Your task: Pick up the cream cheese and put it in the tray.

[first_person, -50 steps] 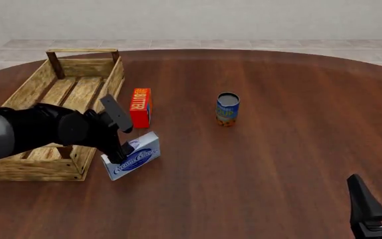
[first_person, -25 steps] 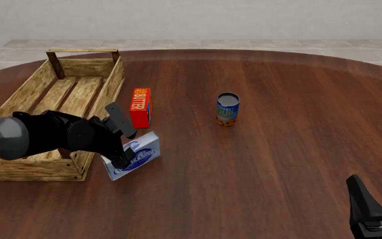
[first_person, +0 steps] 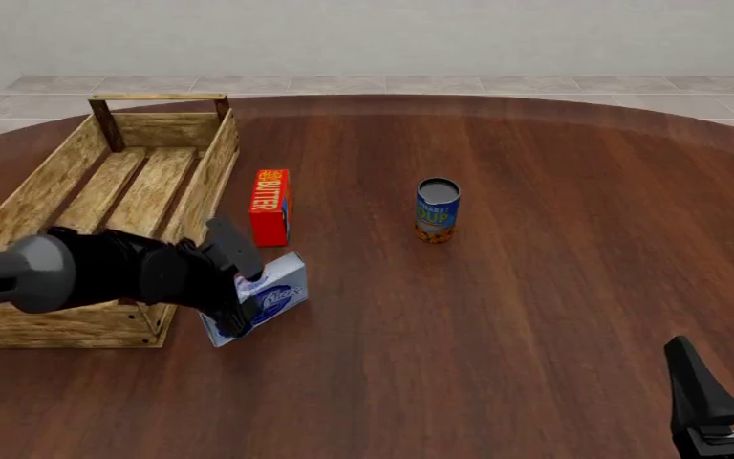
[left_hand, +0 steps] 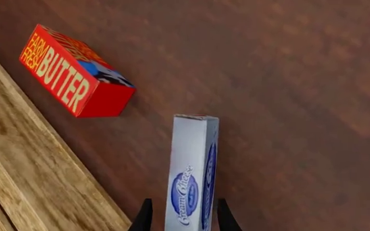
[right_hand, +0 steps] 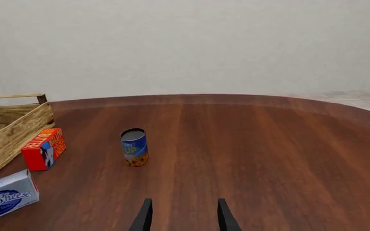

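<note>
The cream cheese (first_person: 274, 290) is a white and blue box lying on the table, close against the near right corner of the tray (first_person: 150, 129). My left gripper (first_person: 242, 295) is open and straddles the box's near end, with one finger on each side of it (left_hand: 190, 178). In the left wrist view the fingers (left_hand: 145, 219) stand just outside the box's two faces. My right gripper (first_person: 722, 346) is open with nothing in it, at the near right of the table, far from the box (right_hand: 5, 199).
A red-orange butter box (first_person: 269, 206) stands just beyond the cream cheese, beside the tray's right wall. A blue and yellow can (first_person: 438, 210) stands upright near the middle of the table. The tray's wooden wall (left_hand: 18, 168) runs right next to my left gripper.
My left arm has dropped lower and drawn back toward the near side, and its fingers have settled further down around the cream cheese. The box has barely shifted. The right arm is still.
</note>
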